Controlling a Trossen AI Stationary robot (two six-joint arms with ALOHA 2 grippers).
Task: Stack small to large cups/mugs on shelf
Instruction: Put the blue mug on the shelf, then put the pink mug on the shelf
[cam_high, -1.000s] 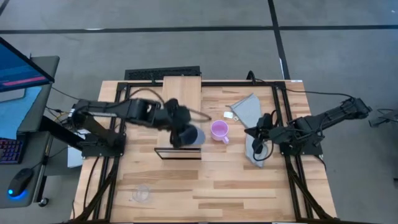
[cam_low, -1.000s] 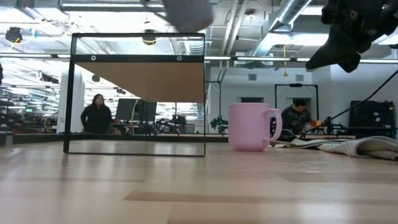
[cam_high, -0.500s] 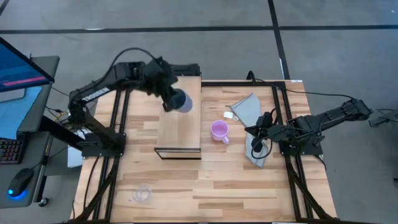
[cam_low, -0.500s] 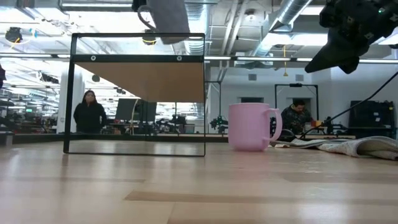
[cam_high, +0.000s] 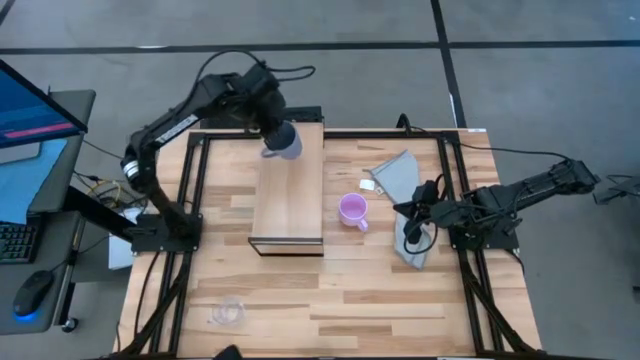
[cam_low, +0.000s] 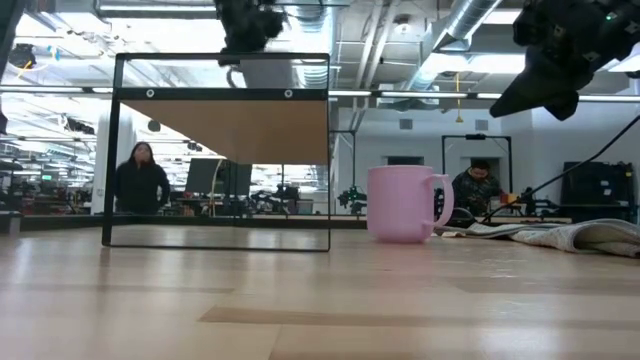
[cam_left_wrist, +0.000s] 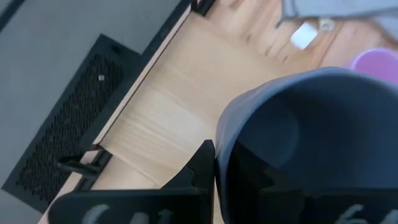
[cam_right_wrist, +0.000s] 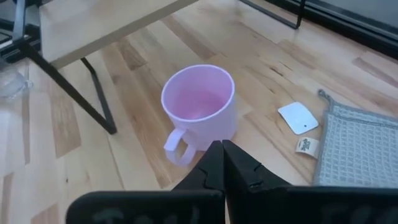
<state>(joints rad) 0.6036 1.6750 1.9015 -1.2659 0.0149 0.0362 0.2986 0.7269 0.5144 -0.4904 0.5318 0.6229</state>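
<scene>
Grey-blue mug (cam_high: 283, 140) clamped in left end effector (cam_high: 270, 130), raised over shelf (cam_high: 288, 190) far end. Right end effector (cam_high: 413, 232) clenched empty, hovering near lilac mug (cam_high: 351, 210) on slatted surface (cam_high: 370, 290).

free: bare top of long light-wood raised shelf (cam_high: 289, 195) | blocked: far end, grey-blue handled mug (cam_high: 282, 141) over it | beside shelf: lilac-purple handled mug (cam_high: 352, 210), grey cloth (cam_high: 402, 178) beyond
</scene>
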